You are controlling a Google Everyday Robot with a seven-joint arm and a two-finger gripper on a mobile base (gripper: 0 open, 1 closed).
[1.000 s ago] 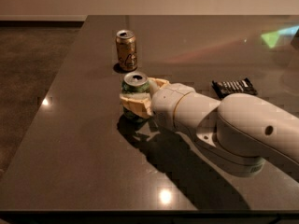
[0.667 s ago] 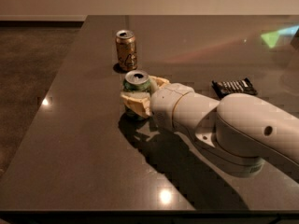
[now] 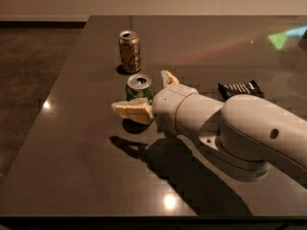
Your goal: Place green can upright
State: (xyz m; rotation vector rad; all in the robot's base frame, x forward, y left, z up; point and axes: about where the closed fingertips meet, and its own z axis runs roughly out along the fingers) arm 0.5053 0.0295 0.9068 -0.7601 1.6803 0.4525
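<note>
- While the green can (image 3: 139,86) stands upright on the dark table (image 3: 81,171), silver top and pull tab facing up, the gripper (image 3: 142,93) sits low around it. Its fingers are spread wide and grip nothing.
- The near finger (image 3: 133,111) overlaps the can's base in this view; whether it touches cannot be told. The far finger (image 3: 168,77) stands clear on the right.
- Likely risk: if the arm (image 3: 240,128) draws off sideways, a finger could clip the thin, light aluminium wall and tip the can, which would roll on the slick, glossy tabletop.
- A wide swing might also strike the gold-brown can (image 3: 130,51) standing near behind, or the black ribbed packet (image 3: 240,88) lying flat to the right.
- The fingers look pale and blocky; the arm is a smooth, rounded white shell.
</note>
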